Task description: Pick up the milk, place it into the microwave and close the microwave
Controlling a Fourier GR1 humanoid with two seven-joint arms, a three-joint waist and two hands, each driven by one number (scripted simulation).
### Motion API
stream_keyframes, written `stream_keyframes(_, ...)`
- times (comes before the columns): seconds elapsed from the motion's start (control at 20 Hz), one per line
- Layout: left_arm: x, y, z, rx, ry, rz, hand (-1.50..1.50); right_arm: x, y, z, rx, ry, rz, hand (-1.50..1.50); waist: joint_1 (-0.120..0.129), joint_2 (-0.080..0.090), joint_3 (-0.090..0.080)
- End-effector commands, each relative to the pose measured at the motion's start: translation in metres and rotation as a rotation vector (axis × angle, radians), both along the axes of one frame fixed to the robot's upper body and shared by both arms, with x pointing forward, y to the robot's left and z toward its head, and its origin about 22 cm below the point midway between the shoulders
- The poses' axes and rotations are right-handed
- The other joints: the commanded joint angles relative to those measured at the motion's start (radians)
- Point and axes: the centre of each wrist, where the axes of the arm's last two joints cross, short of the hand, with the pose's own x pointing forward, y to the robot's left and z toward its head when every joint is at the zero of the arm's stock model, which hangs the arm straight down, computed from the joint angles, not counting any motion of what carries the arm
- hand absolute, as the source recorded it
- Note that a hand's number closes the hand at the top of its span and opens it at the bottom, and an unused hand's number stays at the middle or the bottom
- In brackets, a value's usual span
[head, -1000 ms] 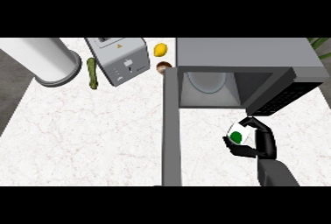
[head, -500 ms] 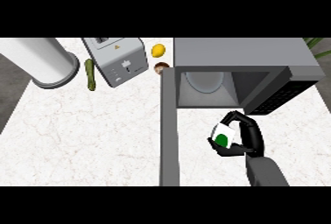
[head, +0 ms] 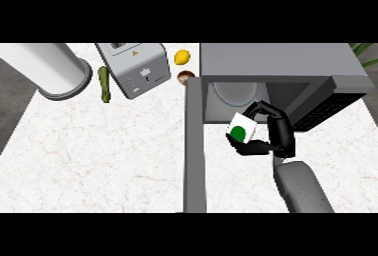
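**First:** Milk sits in our right hand, a white carton with a green round mark on the face turned toward us. Our black fingers curl over its top edge and the thumb wraps in underneath, so we are grasping the carton from its right side.

**Second:** And where do we have it? We see it just in front of the microwave, at the mouth of the open cavity, over the white marbled counter. It looks tilted, its top leaning toward the opening.

**First:** We agree. The microwave door stands swung wide open, seen edge-on as a long grey bar running from the cavity's left corner down toward us. The carton is just to the right of that bar, near it but apart.

**Second:** Our grey right forearm comes up from the lower edge, right of the door. Our left hand does not show at all.

**First:** On the counter's left we have a tall white cylinder, and beside it a slim green vegetable lying lengthwise.

**Second:** Next to that stands a grey toaster, set at an angle. Between the toaster and the microwave we see a yellow lemon, and just below it a small brown round thing touching the microwave's left corner; we cannot tell what it is.
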Motion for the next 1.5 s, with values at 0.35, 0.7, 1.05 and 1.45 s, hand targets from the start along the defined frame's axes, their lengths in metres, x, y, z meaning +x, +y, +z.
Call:
stream_keyframes(0.35,0.001,0.007,-0.003,0.005,0.001,-0.012,-1.5,0.084,0.051,0.053,-0.248,0.023,-0.112,1.5,0.033,0.008,0.0)
stream_keyframes(0.7,0.015,0.012,-0.007,0.018,0.015,-0.021,-1.5,0.113,0.038,0.057,-0.315,0.05,-0.22,1.5,0.04,0.016,0.001)
stream_keyframes(1.05,0.028,0.005,-0.001,0.002,-0.012,-0.047,-1.5,0.127,0.013,0.067,-0.365,0.022,-0.327,1.5,0.067,0.03,0.002)
stream_keyframes(1.45,0.039,0.012,-0.013,-0.012,0.0,-0.086,-1.5,0.133,-0.013,0.075,-0.514,-0.092,-0.497,1.5,0.106,0.048,0.002)
